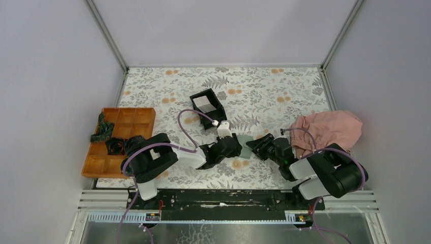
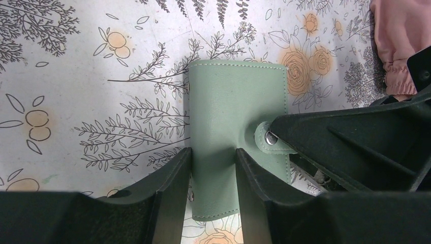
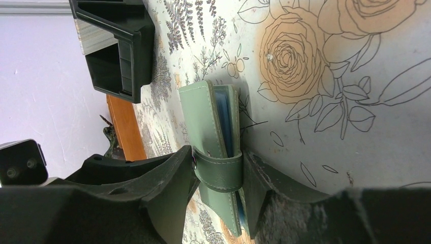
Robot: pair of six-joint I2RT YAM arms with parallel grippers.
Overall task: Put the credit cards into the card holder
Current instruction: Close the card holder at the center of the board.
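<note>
The sage-green card holder lies closed between both grippers at the middle of the floral table. In the left wrist view the card holder has its strap snapped shut. My left gripper stands open over its near end, one finger at its left edge and one over its face. My right gripper is closing on the card holder across its thickness, at the strap. A blue inner face shows along the edge. The pale credit cards sit stacked in a black box behind.
An orange compartment tray with dark items stands at the left edge. A pink cloth lies bunched at the right, close to the right arm. Grey walls close in the table on three sides.
</note>
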